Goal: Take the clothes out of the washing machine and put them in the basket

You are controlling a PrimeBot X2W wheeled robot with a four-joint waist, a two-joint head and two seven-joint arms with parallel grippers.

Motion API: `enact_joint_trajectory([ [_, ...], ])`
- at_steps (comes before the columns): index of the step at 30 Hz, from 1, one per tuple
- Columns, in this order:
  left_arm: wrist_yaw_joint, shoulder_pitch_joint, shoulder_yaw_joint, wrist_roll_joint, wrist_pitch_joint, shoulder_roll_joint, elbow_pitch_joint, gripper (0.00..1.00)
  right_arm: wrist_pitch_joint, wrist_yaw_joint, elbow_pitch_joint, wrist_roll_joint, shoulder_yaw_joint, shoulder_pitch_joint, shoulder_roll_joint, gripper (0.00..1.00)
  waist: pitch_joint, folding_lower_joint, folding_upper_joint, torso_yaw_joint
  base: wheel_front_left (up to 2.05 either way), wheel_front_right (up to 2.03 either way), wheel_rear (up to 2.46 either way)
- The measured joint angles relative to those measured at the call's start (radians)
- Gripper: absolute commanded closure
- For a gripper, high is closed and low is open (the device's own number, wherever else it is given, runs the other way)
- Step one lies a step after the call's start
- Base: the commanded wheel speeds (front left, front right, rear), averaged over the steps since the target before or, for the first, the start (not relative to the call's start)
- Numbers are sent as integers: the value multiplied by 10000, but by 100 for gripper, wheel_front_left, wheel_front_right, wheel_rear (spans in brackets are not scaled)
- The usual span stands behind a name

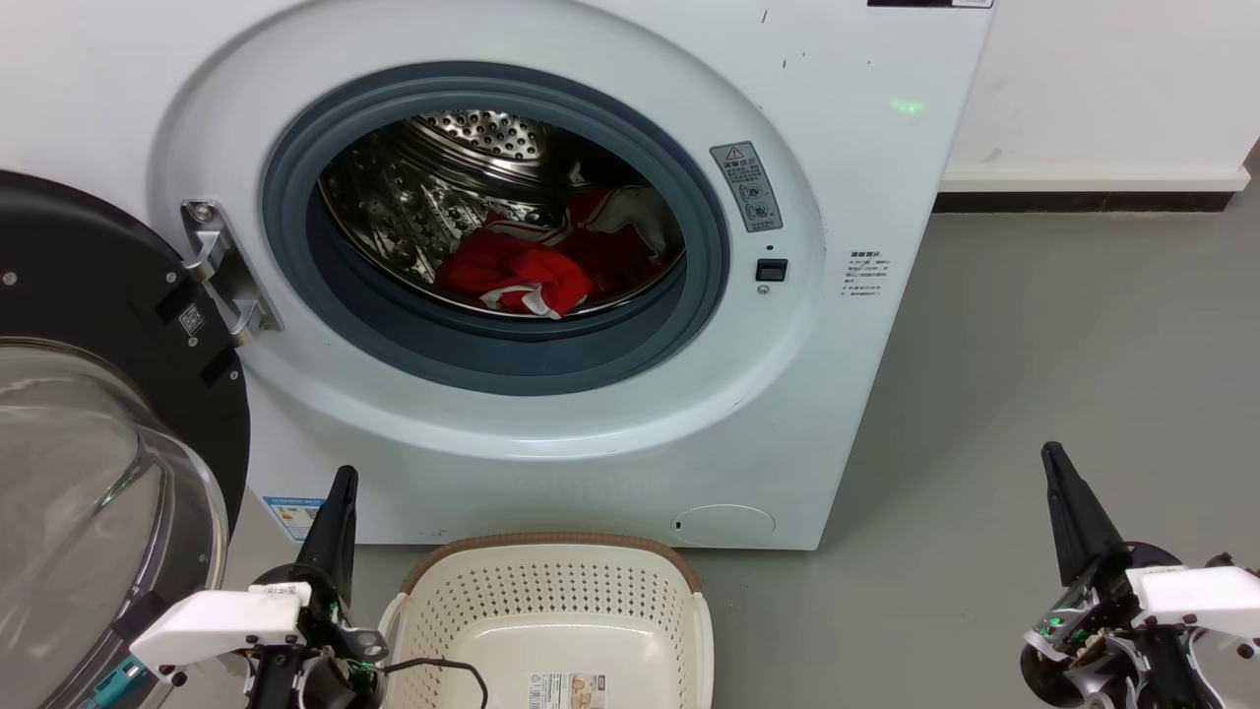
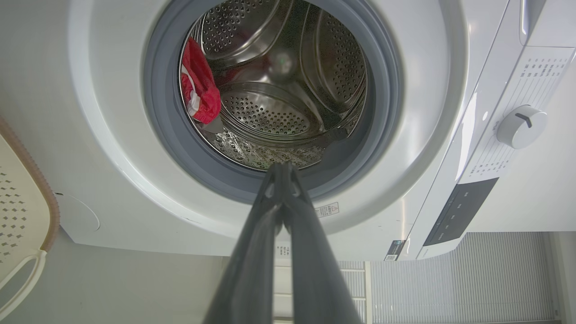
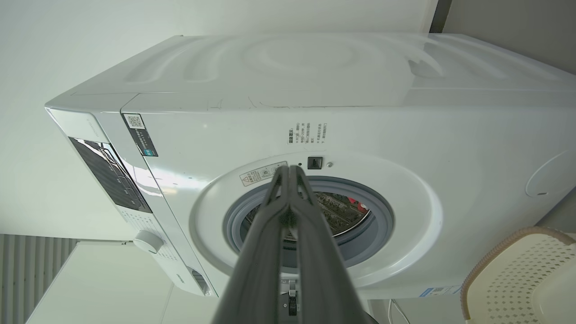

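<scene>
The white washing machine (image 1: 551, 433) stands open in front of me, its grey-rimmed porthole showing the steel drum. Red clothes (image 1: 536, 266) with white trim lie in a heap at the drum's bottom; a red piece of the clothes (image 2: 199, 87) shows at the porthole's left in the left wrist view. The cream basket (image 1: 551, 601) sits empty on the floor below the porthole. My left gripper (image 1: 342, 483) is shut, low at the basket's left. My right gripper (image 1: 1051, 455) is shut, far right over the floor. Both wrist views show fingertips pressed together, left gripper (image 2: 282, 167), right gripper (image 3: 289, 169).
The black-framed glass door (image 1: 98, 423) hangs open at the left, close to my left arm. Grey floor (image 1: 1034, 374) stretches to the right of the washer, with a white wall and dark skirting behind. A black cable lies over the basket's left side.
</scene>
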Motion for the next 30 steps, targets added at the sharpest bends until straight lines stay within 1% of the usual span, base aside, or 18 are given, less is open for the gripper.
enact_joint_trajectory([
  [13,0,0,0,0,0,0,0,100,0,0,0,0,0,0,0,100,0,0,0,0,0,0,0],
  [14,0,8,-4,0,-4,-2,15,0,0,0,12,2,0,10,2,0,0,0,0,0,0,0,0],
  [17,4,211,-63,6,-27,-23,222,0,-21,-2,196,2,15,220,6,0,0,0,-1,-1,0,0,0],
  [23,13,221,-426,232,-328,-25,182,0,-313,-2,50,-186,79,312,10,0,2,0,0,-5,0,0,0],
  [26,13,174,-541,487,-472,-31,115,0,-468,-2,-73,-477,59,338,10,0,2,0,0,-5,0,0,0],
  [30,15,117,-679,1116,-652,-29,-21,0,-658,-2,-255,-1114,56,460,12,0,5,0,0,-7,0,0,0],
])
